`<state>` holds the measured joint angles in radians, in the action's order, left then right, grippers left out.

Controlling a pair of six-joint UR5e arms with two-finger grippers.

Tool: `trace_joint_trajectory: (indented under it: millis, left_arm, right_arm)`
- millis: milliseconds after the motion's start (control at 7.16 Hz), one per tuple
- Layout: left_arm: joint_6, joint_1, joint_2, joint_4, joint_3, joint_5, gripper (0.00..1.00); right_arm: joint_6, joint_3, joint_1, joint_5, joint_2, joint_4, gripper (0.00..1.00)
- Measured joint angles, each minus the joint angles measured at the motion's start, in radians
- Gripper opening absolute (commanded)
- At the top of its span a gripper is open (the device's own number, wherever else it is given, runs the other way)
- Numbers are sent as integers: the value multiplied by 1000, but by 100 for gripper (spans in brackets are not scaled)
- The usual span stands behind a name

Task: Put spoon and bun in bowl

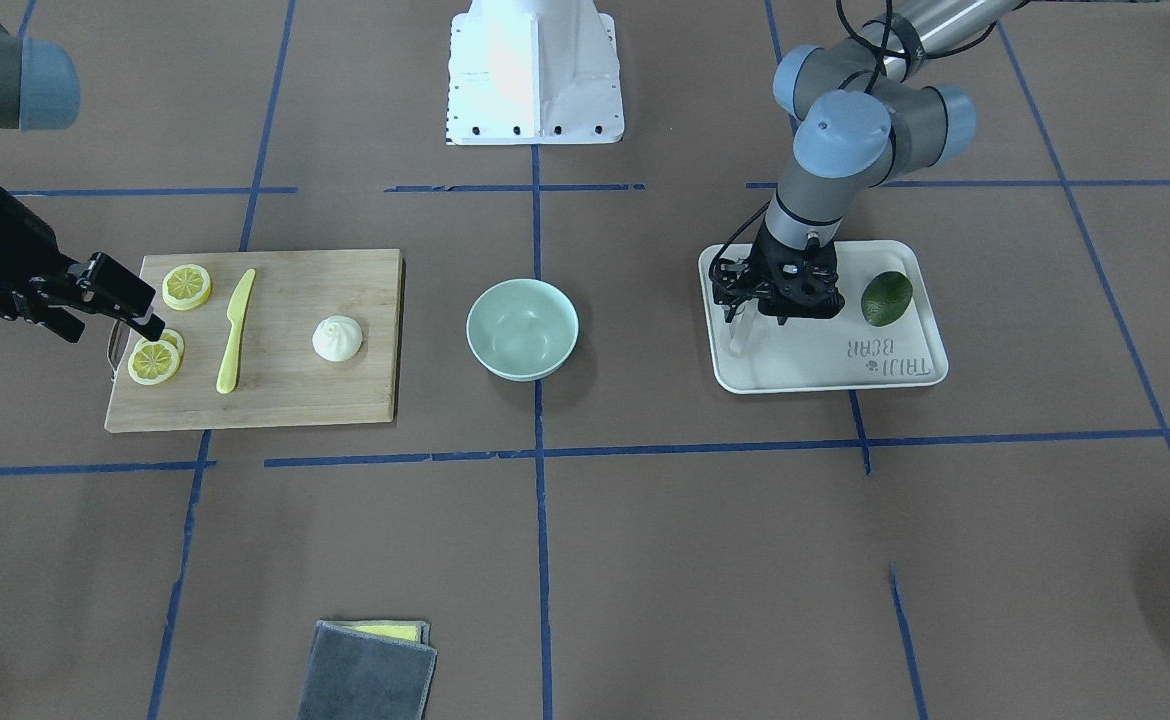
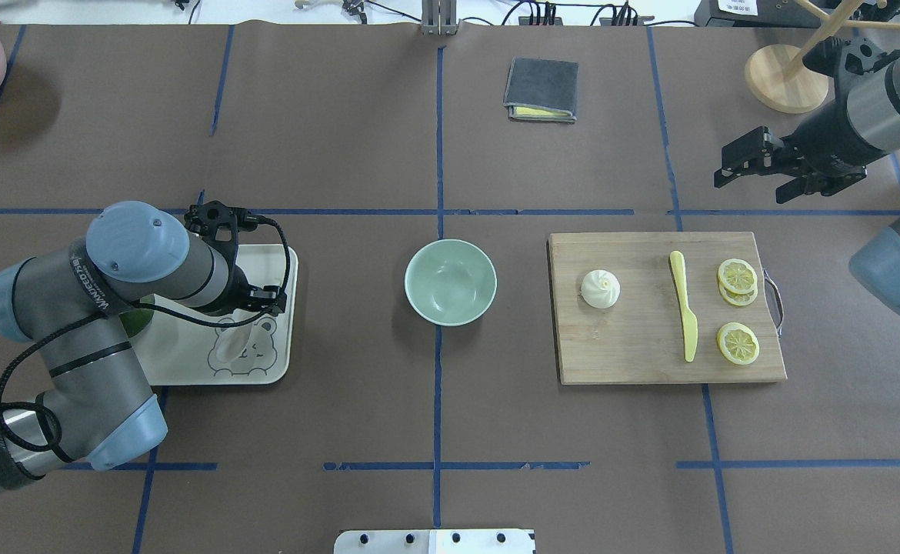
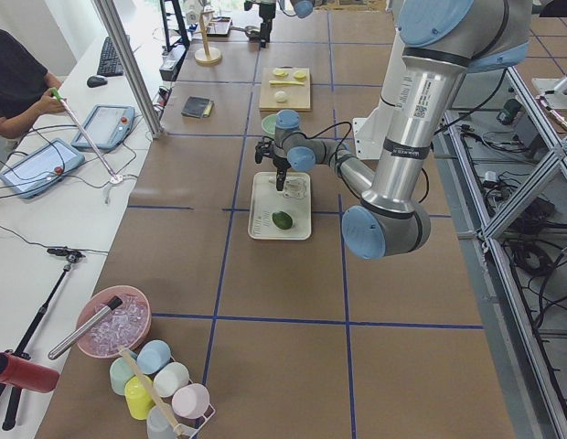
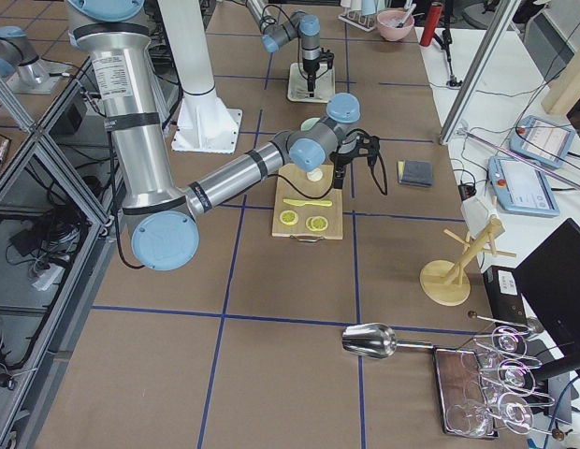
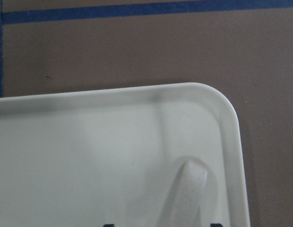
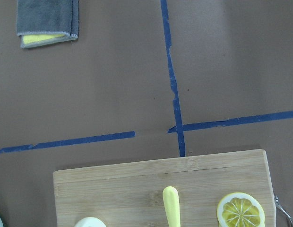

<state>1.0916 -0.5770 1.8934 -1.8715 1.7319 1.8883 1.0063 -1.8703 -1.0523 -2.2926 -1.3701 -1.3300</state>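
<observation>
The white translucent spoon lies on the white bear-print tray, its handle end showing in the left wrist view. My left gripper hangs just above the spoon's handle, open, a fingertip on each side. The white pleated bun sits on the wooden cutting board; it also shows in the overhead view. The mint-green bowl stands empty at the table's middle, between tray and board. My right gripper is open and empty, in the air beyond the board's far corner.
A yellow plastic knife and lemon slices lie on the board beside the bun. A dark green avocado sits on the tray behind my left gripper. A folded grey cloth lies at the table's far side.
</observation>
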Motion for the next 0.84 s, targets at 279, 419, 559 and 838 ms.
trace_joint_trajectory:
  millis: [279, 419, 559, 838]
  left_arm:
    - [1, 17, 1, 0, -7, 0, 56]
    - [1, 20, 1, 0, -7, 0, 49]
    - [1, 20, 1, 0, -6, 0, 45]
    - [-1, 20, -2, 0, 1, 0, 29]
  right_arm:
    - [0, -3, 0, 0, -3, 0, 100]
    - [0, -5, 0, 0, -5, 0, 100]
    - [0, -5, 0, -1, -5, 0, 100]
    - [0, -6, 0, -1, -4, 0, 100]
